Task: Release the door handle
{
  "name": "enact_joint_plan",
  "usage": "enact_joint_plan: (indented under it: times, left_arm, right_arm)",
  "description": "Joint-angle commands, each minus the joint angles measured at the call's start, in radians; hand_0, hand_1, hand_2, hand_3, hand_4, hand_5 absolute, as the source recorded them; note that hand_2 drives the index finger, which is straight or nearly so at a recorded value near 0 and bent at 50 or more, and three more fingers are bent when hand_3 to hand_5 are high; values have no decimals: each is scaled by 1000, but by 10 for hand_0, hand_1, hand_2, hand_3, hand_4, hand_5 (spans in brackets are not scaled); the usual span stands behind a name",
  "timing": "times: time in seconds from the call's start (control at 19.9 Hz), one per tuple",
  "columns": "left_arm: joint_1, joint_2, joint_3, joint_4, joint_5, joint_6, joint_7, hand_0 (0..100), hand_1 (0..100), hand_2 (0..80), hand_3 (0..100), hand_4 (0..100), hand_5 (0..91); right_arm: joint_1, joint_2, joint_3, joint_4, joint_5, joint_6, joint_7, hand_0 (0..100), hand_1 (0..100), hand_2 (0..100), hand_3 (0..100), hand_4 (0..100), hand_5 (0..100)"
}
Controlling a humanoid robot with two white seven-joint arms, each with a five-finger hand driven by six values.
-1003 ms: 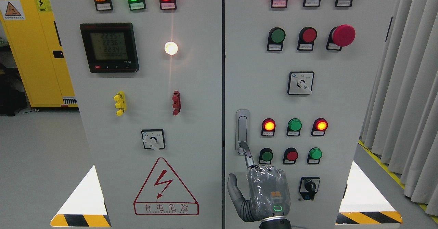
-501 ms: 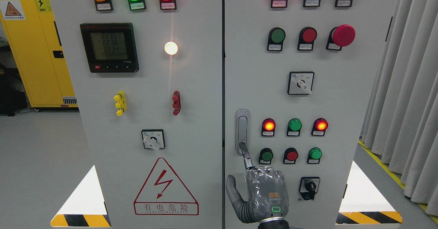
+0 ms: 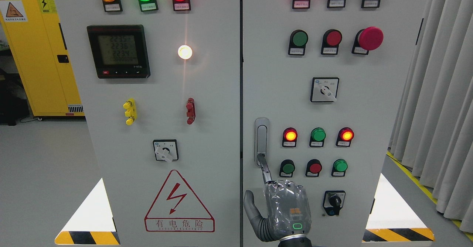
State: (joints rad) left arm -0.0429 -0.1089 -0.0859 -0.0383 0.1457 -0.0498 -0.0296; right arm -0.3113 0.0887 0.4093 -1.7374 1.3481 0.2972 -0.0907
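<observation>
- The slim, vertical, brushed-metal door handle [image 3: 261, 140] is set in a rounded recess at the left edge of the right-hand grey cabinet door [image 3: 369, 110], just beside the seam between the two doors.
- The lower end of the handle is touched by one extended finger of the right hand [image 3: 284, 210], whose wrist enters at the bottom edge right of the middle; the other fingers [image 3: 288, 185] are seen curled at the knuckles, and the thumb [image 3: 251, 204] is held out to the left, apart from the handle.
- The hand is covered in a glossy, crinkled transparent film over grey segmented parts, with a small green-lit ring near the wrist.
- To the right of the handle, two rows of round lamps and push buttons [image 3: 317, 151] in red and green are mounted, with a black key switch [image 3: 334, 202] below them.
- Higher on the same door a square rotary selector [image 3: 325, 89] and a large red mushroom-shaped button [image 3: 370, 38] are seen.
- On the left-hand cabinet door [image 3: 214, 129] a black-framed digital meter [image 3: 118, 51], a glowing white lamp [image 3: 184, 52] and a red triangular electric-hazard sign [image 3: 179, 202] are carried.
- A yellow metal cabinet [image 3: 40, 55] stands at the far left; pleated grey curtains [image 3: 439, 103] hang at the right.
</observation>
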Motion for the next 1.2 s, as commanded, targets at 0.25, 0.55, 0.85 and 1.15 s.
enact_joint_plan:
  times: [0.25,0.55,0.85,1.15]
  left_arm:
    - [0,0,0,0,0,-1,0,120,556,0,0,0,0]
    - [0,0,0,0,0,-1,0,120,556,0,0,0,0]
    - [0,0,0,0,0,-1,0,120,556,0,0,0,0]
    - [0,0,0,0,0,-1,0,120,556,0,0,0,0]
  right_arm:
    - [8,-4,-4,1,0,2,3,678,345,32,1000,1000,1000]
    - [9,-4,-4,1,0,2,14,677,345,32,1000,1000,1000]
    - [14,-6,-4,1,0,2,16,676,345,33,1000,1000,1000]
    - [21,-6,-4,-1,0,2,25,676,345,35,1000,1000,1000]
